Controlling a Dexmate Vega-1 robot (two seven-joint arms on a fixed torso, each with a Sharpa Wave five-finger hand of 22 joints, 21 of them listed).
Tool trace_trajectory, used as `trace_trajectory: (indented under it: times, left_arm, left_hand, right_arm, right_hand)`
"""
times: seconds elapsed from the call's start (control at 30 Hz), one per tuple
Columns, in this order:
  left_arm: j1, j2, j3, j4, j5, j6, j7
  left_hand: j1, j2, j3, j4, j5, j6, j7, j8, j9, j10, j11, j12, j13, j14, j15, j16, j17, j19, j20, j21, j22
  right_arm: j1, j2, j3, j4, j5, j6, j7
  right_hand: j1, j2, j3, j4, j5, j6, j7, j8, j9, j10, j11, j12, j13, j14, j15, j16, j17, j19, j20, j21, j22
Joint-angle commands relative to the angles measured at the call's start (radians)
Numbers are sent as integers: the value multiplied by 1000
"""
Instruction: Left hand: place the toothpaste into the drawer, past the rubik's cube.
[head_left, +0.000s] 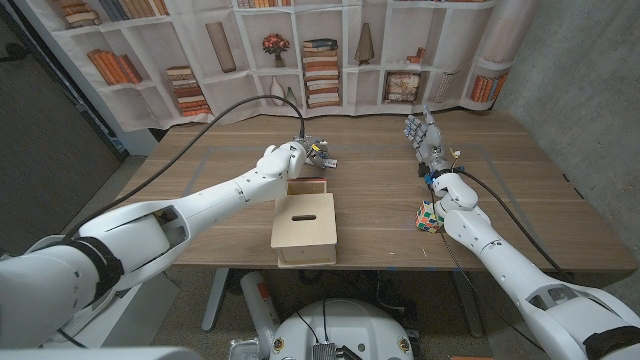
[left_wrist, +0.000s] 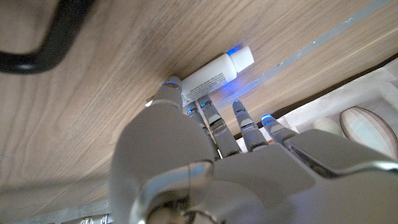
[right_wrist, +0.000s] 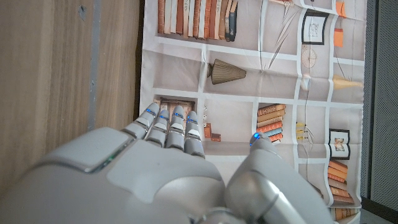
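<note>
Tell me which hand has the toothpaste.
The left hand holds the white toothpaste tube, just behind the wooden drawer box. The right hand holds nothing, fingers up.

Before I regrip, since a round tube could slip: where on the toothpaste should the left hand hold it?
Probably mid-body. The toothpaste is a white tube, cap end pointing away from the left hand, which grips its rear part. Closing across the wider printed body, coming from the tail side as now, looks safer than holding the narrow rounded cap.

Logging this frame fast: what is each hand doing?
Left hand: holding the toothpaste.
Right hand: open, holding nothing.
</note>
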Motion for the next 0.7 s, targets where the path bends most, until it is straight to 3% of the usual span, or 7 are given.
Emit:
trace_trajectory:
  times: [0.03, 0.4, 0.7]
  left_arm:
    - [6, 2, -1, -17, -1, 13, 5]
    - [13, 9, -5, -46, 6, 35, 5]
    - [26, 24, -17, -85, 15, 63, 5]
  left_hand:
    - [19, 4, -3, -2, -7, 148, -40, 14, 11, 61, -23, 8, 3, 19, -151, 6, 4, 8, -8, 5, -1]
    - [53, 20, 1, -8, -20, 215, -40, 33, 11, 128, -23, 6, 3, 61, -151, 9, 5, 28, -25, 6, -2]
    - [58, 18, -2, -9, -25, 224, -41, 34, 10, 139, -23, 2, 2, 64, -150, 7, 5, 28, -26, 4, -2]
  right_arm:
    - [-9, -3, 0, -13, 1, -2, -4]
    - [-19, -10, 3, -28, 3, -6, -9]
    - [-20, -13, 4, -33, 6, -10, -7]
  right_hand:
    - [1, 8, -2, -5, -2, 8, -1, -1, 2, 7, 0, 1, 5, 5, 2, -1, 1, 3, 1, -4, 3]
    - [0, 8, -3, -6, -3, 9, -1, 0, 2, 7, 0, 1, 5, 6, 2, 0, 1, 3, 2, -8, 3]
    - [0, 9, -4, -6, -3, 8, -1, -1, 2, 8, 4, 2, 5, 6, 2, -1, 1, 5, 2, -12, 3]
